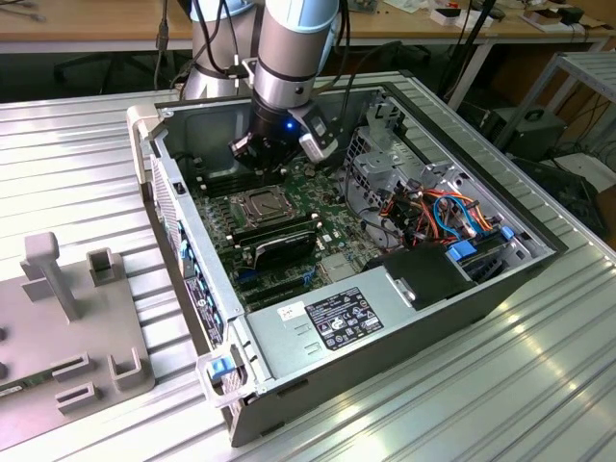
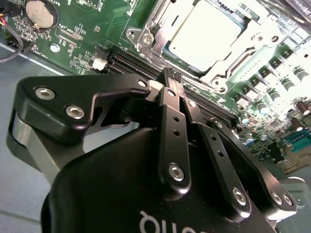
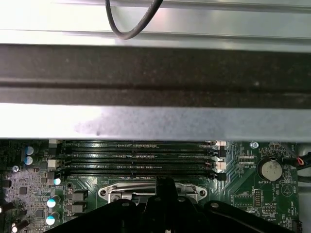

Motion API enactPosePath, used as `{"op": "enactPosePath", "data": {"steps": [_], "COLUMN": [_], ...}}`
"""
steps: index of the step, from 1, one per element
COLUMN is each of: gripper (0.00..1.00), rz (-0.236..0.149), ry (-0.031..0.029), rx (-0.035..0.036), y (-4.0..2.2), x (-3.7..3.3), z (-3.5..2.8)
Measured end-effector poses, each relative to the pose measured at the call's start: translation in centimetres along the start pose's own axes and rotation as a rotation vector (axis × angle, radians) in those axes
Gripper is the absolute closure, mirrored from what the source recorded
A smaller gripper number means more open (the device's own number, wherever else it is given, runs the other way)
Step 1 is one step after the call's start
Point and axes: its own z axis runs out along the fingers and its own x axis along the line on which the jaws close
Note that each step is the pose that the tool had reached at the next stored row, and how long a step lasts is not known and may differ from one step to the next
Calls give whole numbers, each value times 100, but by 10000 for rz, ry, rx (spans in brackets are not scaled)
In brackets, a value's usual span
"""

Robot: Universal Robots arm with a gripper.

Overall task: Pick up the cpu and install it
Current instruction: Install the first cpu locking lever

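Exterior view: 1 arm reaches down into an open computer case [image 1: 385, 318] on a ribbed metal worktop [image 1: 87, 173]. The claw [image 1: 258, 154] hangs low over the green motherboard [image 1: 332, 236], just past the socket [image 1: 258, 205] toward the case's back wall. The cpu is a small square in the socket here.

Second wrist view: the claw [image 2: 173, 83] has its 2 black fingers [image 2: 171, 104] pressed together, tips shut, nothing visibly between them. The cpu [image 2: 206, 34], pale silver-grey top, lies flat in the socket inside the metal frame [image 2: 146, 39], just beyond the fingertips, apart from them. Memory slots [image 2: 129, 60] run between the tips and the frame.

First wrist view: claw [image 3: 164, 180] over the frame edge [image 3: 109, 191], 4 memory slots [image 3: 136, 156] beyond, then the case wall [image 3: 155, 121]. A coin battery [image 3: 269, 169] sits to 1 side.

Risks, as a judgement: the cpu looks seated but the frame's latching can't be confirmed; closed tips dropping near the frame could knock slot clips or scrape the board, and pushing on an unevenly seated chip could bend socket pins.
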Motion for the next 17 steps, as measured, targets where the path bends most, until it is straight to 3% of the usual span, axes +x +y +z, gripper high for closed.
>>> {"op": "enactPosePath", "data": {"steps": [7,17], "gripper": [89,89], "rz": [1,0], "ry": [0,0], "rx": [0,1], "y": [-49,-51], "x": [0,0], "z": [-5,-24]}}
